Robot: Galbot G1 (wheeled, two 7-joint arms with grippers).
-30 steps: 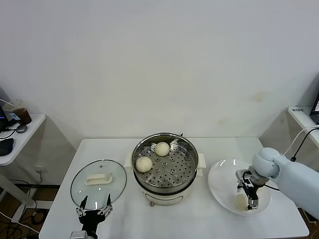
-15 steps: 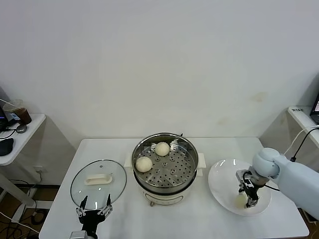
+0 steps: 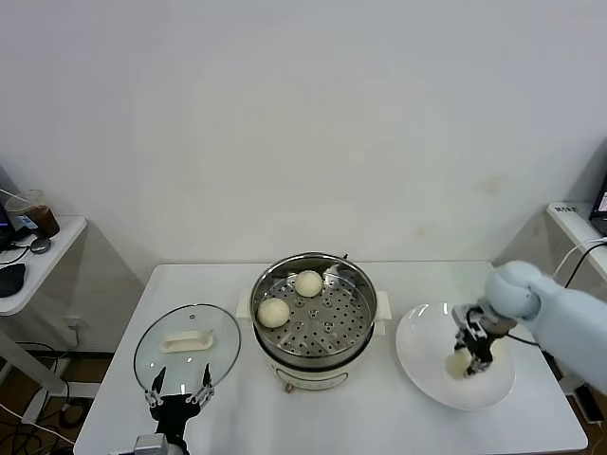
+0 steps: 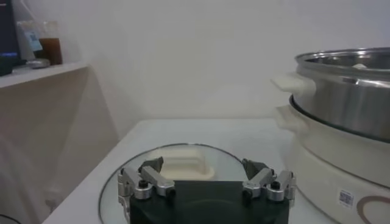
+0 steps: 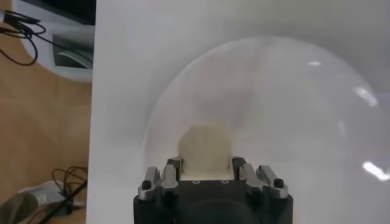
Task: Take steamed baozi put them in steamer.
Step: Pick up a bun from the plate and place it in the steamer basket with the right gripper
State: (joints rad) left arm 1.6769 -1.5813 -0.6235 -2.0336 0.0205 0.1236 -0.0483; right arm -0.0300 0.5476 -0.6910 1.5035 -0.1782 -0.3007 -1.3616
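Head view: steamer (image 3: 314, 320) at centre of white worktop (image 3: 237, 403), two steamed baozi (image 3: 274, 312) on its perforated floor. Glass lid (image 3: 186, 346) to its left; left gripper (image 3: 176, 393) at near edge by lid, fingers wide, holding nothing. White plate (image 3: 417, 353) to right; right gripper (image 3: 469, 361) over it, fingers closed on third baozi (image 3: 458, 365).

Left wrist view: fingers (image 4: 150, 176) spread above lid (image 4: 109, 189), steamer (image 4: 341, 91) beside.

Right wrist view: baozi (image 5: 205, 145) clasped between fingers (image 5: 172, 168), plate (image 5: 292, 103) beneath.
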